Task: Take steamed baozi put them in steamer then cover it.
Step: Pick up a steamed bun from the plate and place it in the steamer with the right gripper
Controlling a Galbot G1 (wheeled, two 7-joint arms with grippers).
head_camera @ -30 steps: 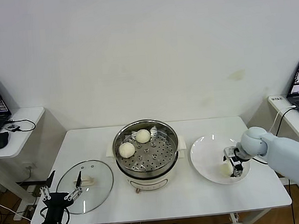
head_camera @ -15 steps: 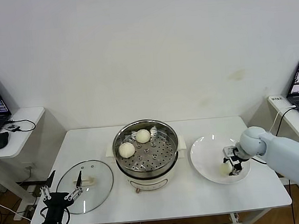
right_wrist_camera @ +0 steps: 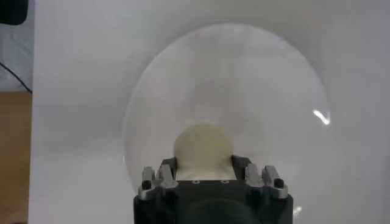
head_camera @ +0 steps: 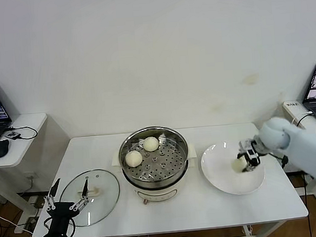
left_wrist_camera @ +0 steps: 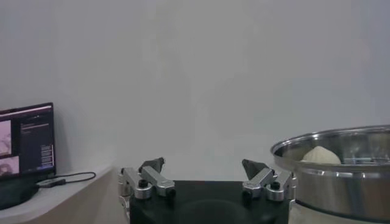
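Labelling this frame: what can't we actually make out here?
- Right gripper: its fingertips, hidden in the right wrist view behind the pale round bun it grips over the flat white plate.
- Shiny steel steamer: cut off by the left wrist view's edge.
- Left gripper: its arm leaves the head view.
- Clear glass lid: its cream handle is too small for detail.

You have three pale round buns: two (head_camera: 133, 158) (head_camera: 151, 144) in the one shiny steel steamer (head_camera: 173, 174), one (head_camera: 238, 164) held above the single white plate (head_camera: 219, 176); one clear glass lid (head_camera: 106, 191).
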